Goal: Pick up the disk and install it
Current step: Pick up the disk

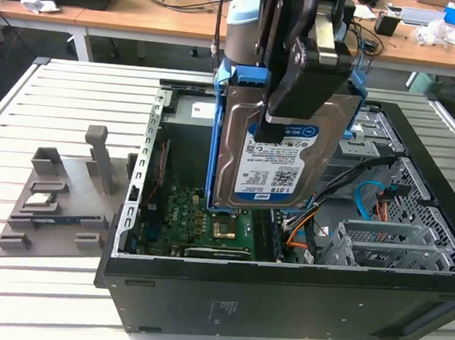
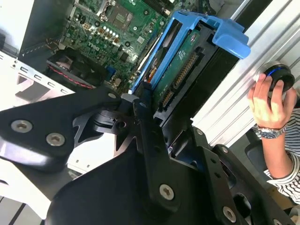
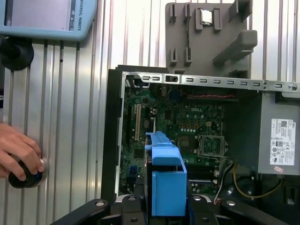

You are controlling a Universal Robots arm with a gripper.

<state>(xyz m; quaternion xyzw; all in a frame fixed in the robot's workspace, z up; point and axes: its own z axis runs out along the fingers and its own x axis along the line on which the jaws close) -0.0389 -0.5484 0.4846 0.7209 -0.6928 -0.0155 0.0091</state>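
Disk upright in jaws, long axis vertical, label facing exterior camera

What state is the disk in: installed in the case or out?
Out: the gripper holds the disk upright above the open case.

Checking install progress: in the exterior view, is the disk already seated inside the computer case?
No, the disk hangs upright in the gripper above the open computer case, over the motherboard.

Disk in gripper above open case, tray at the exterior view's left
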